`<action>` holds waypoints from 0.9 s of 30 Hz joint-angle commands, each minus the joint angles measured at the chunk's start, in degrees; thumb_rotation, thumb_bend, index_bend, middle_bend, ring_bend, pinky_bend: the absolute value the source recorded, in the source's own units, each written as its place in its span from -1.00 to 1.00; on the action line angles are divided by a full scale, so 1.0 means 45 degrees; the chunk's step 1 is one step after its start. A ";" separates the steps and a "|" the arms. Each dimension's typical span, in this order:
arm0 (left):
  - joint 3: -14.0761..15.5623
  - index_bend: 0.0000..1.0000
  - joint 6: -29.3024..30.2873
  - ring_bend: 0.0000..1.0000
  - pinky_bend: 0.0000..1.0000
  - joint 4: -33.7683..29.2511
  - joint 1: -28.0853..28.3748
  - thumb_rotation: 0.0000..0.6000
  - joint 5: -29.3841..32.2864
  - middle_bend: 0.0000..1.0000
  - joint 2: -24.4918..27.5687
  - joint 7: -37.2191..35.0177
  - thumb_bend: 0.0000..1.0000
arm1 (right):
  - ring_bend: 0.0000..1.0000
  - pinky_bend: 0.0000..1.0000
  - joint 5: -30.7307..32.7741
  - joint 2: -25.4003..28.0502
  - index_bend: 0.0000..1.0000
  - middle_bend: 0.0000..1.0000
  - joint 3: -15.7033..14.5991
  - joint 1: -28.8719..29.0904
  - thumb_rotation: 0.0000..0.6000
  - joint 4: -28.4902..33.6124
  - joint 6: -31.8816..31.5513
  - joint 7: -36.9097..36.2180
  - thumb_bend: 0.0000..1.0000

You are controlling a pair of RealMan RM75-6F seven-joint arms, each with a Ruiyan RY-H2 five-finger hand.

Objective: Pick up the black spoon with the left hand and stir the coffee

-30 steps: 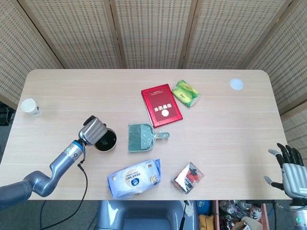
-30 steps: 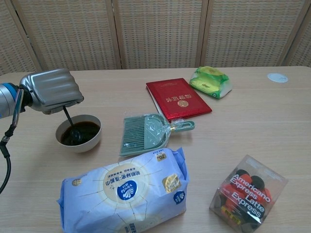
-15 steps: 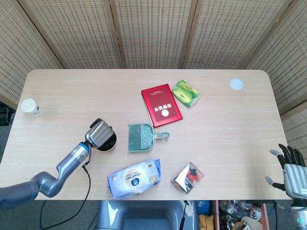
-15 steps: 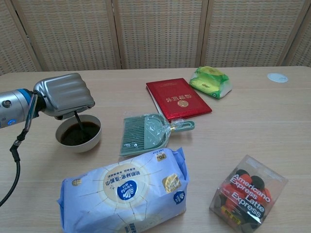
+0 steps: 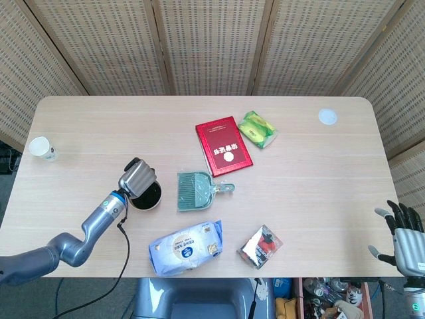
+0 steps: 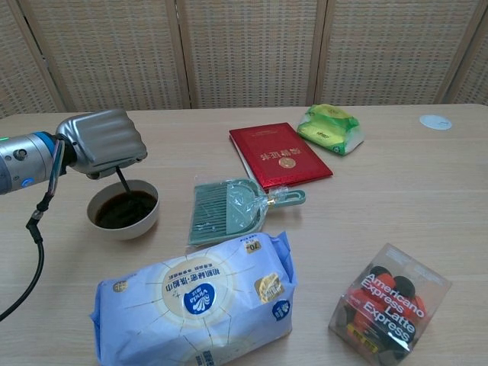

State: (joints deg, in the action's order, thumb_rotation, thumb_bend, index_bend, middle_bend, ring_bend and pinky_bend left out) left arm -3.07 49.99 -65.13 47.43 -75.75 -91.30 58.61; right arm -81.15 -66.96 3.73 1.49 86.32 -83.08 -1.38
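Observation:
A cream bowl of dark coffee (image 6: 122,210) (image 5: 147,195) stands on the table left of centre. My left hand (image 6: 103,142) (image 5: 135,178) hovers just above the bowl's far rim, its fingers curled around the black spoon (image 6: 126,189). The spoon's thin handle slants down from the hand and its tip dips into the coffee. My right hand (image 5: 404,232) hangs off the table's near right corner in the head view, fingers spread and holding nothing.
A green dustpan (image 6: 229,210) lies right of the bowl. A blue-white pouch (image 6: 194,301) lies in front, a boxed Americano pack (image 6: 389,301) at the near right. A red book (image 6: 279,155), green packet (image 6: 329,126), white lid (image 6: 435,121) and paper cup (image 5: 41,147) sit farther off.
My left hand swung right over the bowl, then slightly back and away, carrying the spoon tip through the coffee. The right hand barely moved.

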 commanded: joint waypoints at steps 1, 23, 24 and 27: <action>0.0239 0.27 0.0137 0.64 0.58 -0.0302 -0.0208 1.00 -0.0038 0.83 0.0334 -0.0066 -0.13 | -0.98 -0.92 -0.0032 -0.0002 -0.51 -0.69 0.0009 0.0012 1.00 -0.0009 -0.0009 -0.0018 -0.75; 0.0112 0.27 -0.0035 0.64 0.58 -0.0439 0.0128 1.00 0.0142 0.83 -0.0030 -0.0360 -0.13 | -0.98 -0.92 0.0002 0.0031 -0.51 -0.69 0.0008 -0.0167 1.00 -0.0070 -0.0188 -0.0155 -0.75; 0.0088 0.27 -0.0063 0.64 0.58 -0.0311 0.0152 1.00 0.0197 0.83 -0.0085 -0.0360 -0.13 | -0.98 -0.92 0.0014 0.0028 -0.51 -0.69 0.0012 -0.0168 1.00 -0.0074 -0.0179 -0.0156 -0.75; 0.0028 0.27 -0.0105 0.64 0.58 0.0007 0.0189 1.00 0.0364 0.83 -0.0203 -0.0368 -0.12 | -0.98 -0.92 0.0010 0.0003 -0.51 -0.69 0.0008 -0.0161 1.00 -0.0082 -0.0151 -0.0154 -0.75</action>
State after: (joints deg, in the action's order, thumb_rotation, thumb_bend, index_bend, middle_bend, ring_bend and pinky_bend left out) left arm -2.78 49.67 -65.45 48.14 -74.41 -91.96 56.94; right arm -81.11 -66.95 3.76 0.77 85.95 -83.76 -2.08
